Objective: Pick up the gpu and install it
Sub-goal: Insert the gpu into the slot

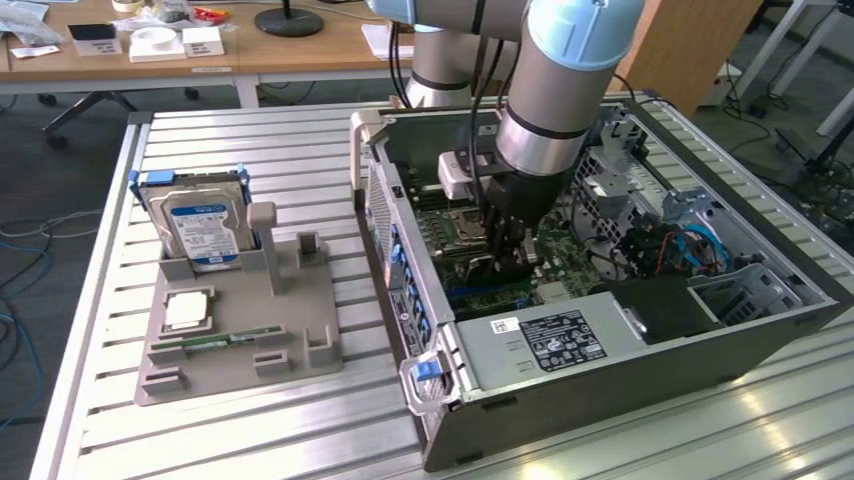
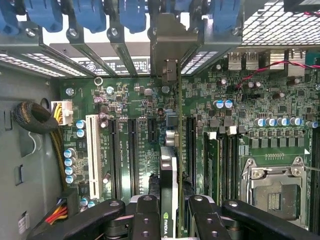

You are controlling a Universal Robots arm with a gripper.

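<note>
1. The robot arm (image 1: 561, 90) reaches down from the upper middle of the exterior view into the open computer case (image 1: 747, 330), which lies on its side on the slatted metal table (image 1: 267, 440).
2. The gripper (image 1: 511, 268) is low inside the case, just above the motherboard (image 1: 461, 235), at the centre of that frame.
3. In the wrist view the gripper (image 2: 170, 212) sits at the bottom centre, its black fingers (image 2: 146, 215) clamped from both sides on the gpu (image 2: 169, 185).
4. The gpu stands edge-on between the fingers. It runs up the middle of the wrist frame, and its silver bracket (image 2: 172, 42) meets the rear slot openings at upper centre.
5. The card's lower edge lies along the expansion slots (image 2: 132, 150) on the green board; whether it is fully seated cannot be told.
6. The empty CPU socket (image 2: 277, 192) is at the lower right of the wrist frame, and a bundle of cables (image 2: 37, 117) is at the left.
7. Blue slot clips (image 2: 90, 12) line the top edge of the wrist frame.
8. At the exterior view's left, a grey parts holder (image 1: 254, 345) rests on the table, well apart from the case.
9. A hard drive (image 1: 200, 230) with a blue-white label stands upright at the holder's far end.
10. A processor chip (image 1: 187, 310) lies flat on the holder, and a thin green memory stick (image 1: 220, 342) lies just below it in the frame.
</note>
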